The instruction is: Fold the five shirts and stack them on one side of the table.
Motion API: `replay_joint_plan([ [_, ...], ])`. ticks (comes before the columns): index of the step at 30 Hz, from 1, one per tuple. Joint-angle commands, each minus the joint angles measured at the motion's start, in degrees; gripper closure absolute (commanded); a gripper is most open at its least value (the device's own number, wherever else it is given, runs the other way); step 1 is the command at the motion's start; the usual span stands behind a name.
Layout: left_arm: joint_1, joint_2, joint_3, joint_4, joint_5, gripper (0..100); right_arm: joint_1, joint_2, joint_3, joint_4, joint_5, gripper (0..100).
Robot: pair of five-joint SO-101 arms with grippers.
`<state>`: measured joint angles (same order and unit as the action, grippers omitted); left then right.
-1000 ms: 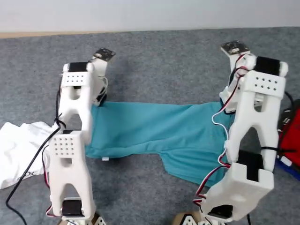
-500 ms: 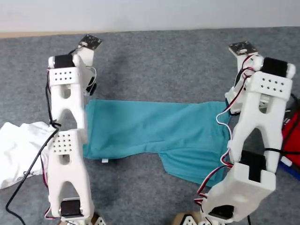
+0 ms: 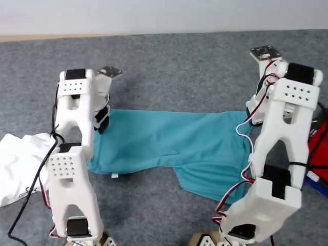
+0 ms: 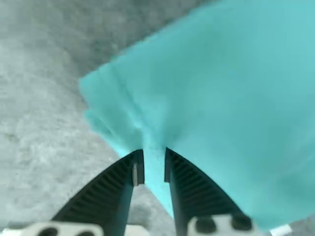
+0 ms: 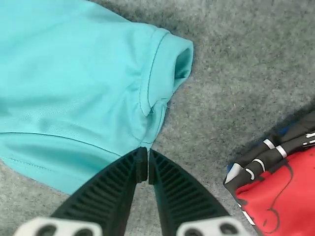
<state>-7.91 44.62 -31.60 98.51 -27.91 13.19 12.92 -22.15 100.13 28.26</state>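
Teal shirt (image 3: 169, 138) lies spread across the middle of the grey bench (image 3: 179, 56), mostly flat, with one sleeve (image 5: 170, 64) out at its right end and a flap hanging toward the arms' bases. The left end effector (image 4: 150, 169) is at the shirt's left end, its jaws slightly open over the teal cloth at the layered corner. The right end effector (image 5: 147, 164) sits at the shirt's right end, just below the sleeve, jaws pressed together where the seam puckers; it hovers above the cloth edge there, holding nothing.

This looks like an early fold on this shirt: neither end gripped, the cloth already doubled over lengthwise. The next move probably calls for the left end effector alone to work the shirt's left end, keeping the cloth taut so it does not bunch.

Left of the teal shirt a white shirt (image 3: 20, 159) lies crumpled, almost touching it. Right of the teal shirt sits a red and black garment (image 5: 275, 187), near enough to snag during a sideways sweep.
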Motion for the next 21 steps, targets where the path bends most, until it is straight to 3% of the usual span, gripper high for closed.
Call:
replay_joint_plan([
  [1,-0.8,1.1,0.3,-3.5,-0.7,92,0.4,-0.2,-2.6,1.6,0.3,98.8],
  [16,1.1,3.2,-13.1,-6.9,-0.4,92,0.5,-0.4,-2.6,1.7,0.3,98.8],
  [21,0.7,2.6,-17.0,-1.8,0.0,92,0.5,-0.6,-2.6,2.4,0.3,98.8],
])
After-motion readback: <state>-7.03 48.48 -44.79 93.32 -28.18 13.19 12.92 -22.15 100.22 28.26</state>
